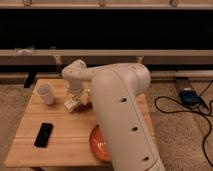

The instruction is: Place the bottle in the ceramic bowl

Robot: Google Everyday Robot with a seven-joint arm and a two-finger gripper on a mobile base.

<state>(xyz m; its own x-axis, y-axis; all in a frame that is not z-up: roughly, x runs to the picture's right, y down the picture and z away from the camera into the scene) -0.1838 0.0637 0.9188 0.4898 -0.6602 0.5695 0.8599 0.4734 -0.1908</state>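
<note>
Camera view puts the gripper (76, 99) on the bottle (70, 104) at the middle of the table (60, 142); whether it is clamped cannot be told. The ceramic bowl (96, 143) lies toward 5 o'clock. The bottle looks light, rigid and slick, best taken across its flat sides, mid-body.

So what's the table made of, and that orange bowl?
The table looks like wood: pale matte planks with visible seams. The orange bowl looks ceramic, since its inside shines glossy, though plastic could look alike. The end effector sits at the table's back, by the white bottle.
</note>
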